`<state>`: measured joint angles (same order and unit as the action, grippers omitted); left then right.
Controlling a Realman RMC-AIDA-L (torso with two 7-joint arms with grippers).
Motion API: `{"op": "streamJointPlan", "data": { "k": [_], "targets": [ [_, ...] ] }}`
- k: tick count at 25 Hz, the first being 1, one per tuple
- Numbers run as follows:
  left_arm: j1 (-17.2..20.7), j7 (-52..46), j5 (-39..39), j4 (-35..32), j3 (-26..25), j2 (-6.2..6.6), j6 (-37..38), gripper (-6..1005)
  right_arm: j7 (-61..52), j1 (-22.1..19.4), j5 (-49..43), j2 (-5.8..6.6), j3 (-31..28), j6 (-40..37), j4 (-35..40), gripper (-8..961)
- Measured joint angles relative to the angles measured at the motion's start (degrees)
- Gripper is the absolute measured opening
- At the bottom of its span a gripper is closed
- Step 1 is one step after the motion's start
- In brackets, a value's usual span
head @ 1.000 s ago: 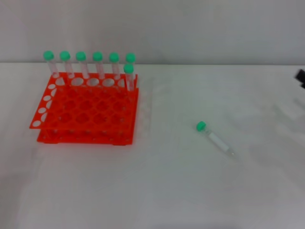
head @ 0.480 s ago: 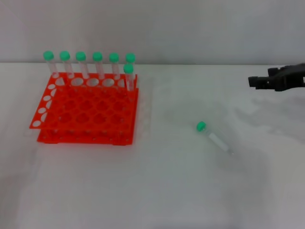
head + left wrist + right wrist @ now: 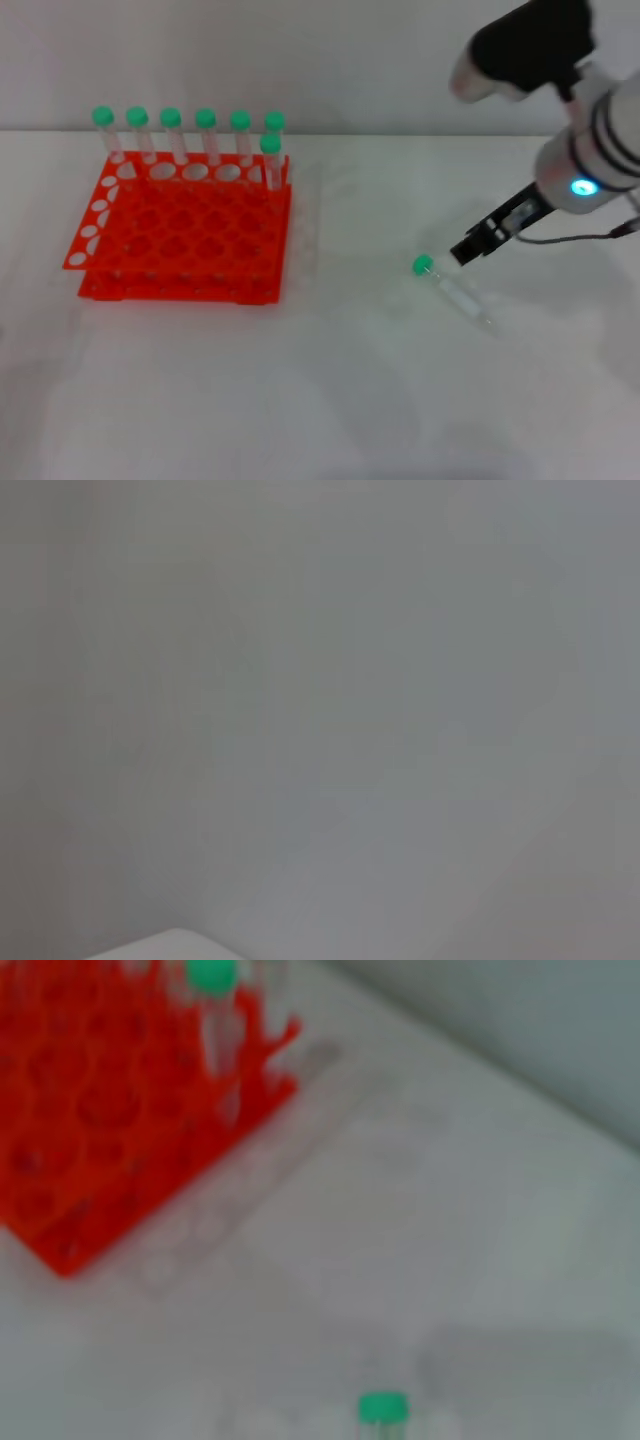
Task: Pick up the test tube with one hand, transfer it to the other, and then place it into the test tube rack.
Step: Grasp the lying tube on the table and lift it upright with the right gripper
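A clear test tube (image 3: 452,288) with a green cap lies on the white table, right of centre, with its cap toward the rack. Its cap also shows in the right wrist view (image 3: 383,1408). My right gripper (image 3: 466,249) reaches down from the upper right and hangs just above and beside the tube's capped end, apart from it. The orange-red test tube rack (image 3: 180,235) stands at the left and also shows in the right wrist view (image 3: 90,1120). Several green-capped tubes (image 3: 171,135) stand along its back row. My left gripper is out of view.
The white table (image 3: 330,400) meets a grey wall at the back. The left wrist view shows only that grey wall and a sliver of white surface (image 3: 165,947). A cable (image 3: 570,238) hangs off my right arm.
My right arm has swung in from the right edge, across and down to the lying tube's capped end. The tube and the rack have not moved.
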<state>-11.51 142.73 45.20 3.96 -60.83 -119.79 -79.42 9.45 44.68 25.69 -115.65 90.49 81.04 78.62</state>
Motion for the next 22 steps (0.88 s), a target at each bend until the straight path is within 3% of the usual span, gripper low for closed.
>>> {"op": "streamJointPlan", "data": {
  "k": [5, 8, 22],
  "targets": [
    [0.16, 0.0, -0.01, 0.0, 0.01, 0.0, -0.01, 880, -2.74, 8.25, -0.05, -0.48, 3.95, -0.57, -13.86, 663],
    [0.22, 0.0, -0.01, -0.01, 0.01, 0.0, 0.04, 880, -3.9, 10.94, 0.22, -0.49, 6.19, -1.85, -20.5, 654],
    [-0.45, -0.08, -0.03, 0.08, 0.01, 0.06, 0.08, 878, -3.4, 12.05, 4.6, -0.55, 7.78, -6.21, -28.48, 596]
  ]
}}
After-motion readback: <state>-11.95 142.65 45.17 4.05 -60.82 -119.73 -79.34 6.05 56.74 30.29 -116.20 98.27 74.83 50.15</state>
